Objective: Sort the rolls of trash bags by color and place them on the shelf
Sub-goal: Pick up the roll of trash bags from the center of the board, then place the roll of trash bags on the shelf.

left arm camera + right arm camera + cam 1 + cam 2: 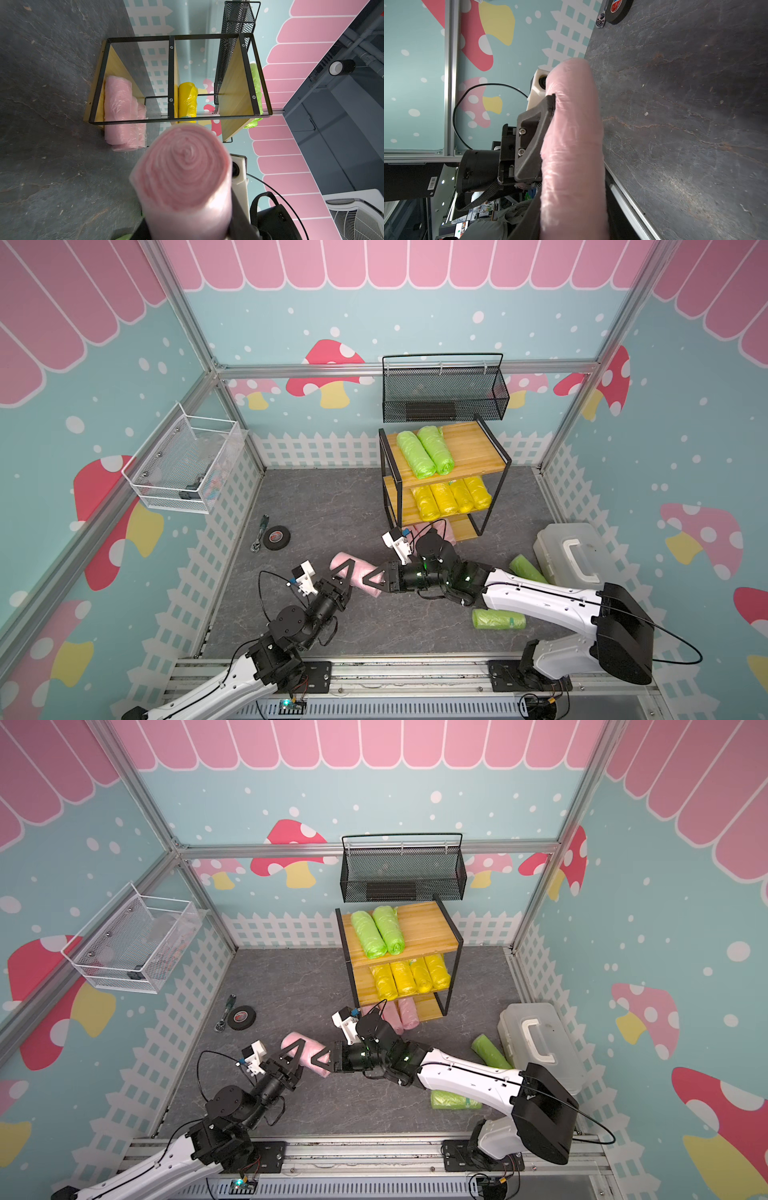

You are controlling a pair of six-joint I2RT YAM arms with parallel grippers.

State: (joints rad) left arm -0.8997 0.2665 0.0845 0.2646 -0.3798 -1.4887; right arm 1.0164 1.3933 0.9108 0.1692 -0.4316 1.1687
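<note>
A pale pink roll (pixel 360 572) (pixel 308 1048) hangs above the floor between my two arms. My left gripper (pixel 345 572) (pixel 187 228) is shut on one end, its finger (pixel 542 124) pressed against the roll's side. My right gripper (pixel 368 578) (pixel 571 224) is shut on the other end, jaws on both sides of the roll (pixel 571 145). The shelf (pixel 469 448) carries two green rolls (pixel 424 452) on top, several yellow rolls (pixel 451 497) in the middle and pink rolls (pixel 401 1015) (pixel 120 108) at the bottom. Two green rolls (pixel 498 619) (pixel 525 568) lie on the floor.
A black tape roll (pixel 276 538) and a ratchet tool (pixel 259 533) lie at the left. A white plastic box (pixel 569 556) stands at the right, beside one green roll. A black mesh basket (pixel 444 393) hangs above the shelf, and a white wire basket (pixel 187 464) hangs on the left wall.
</note>
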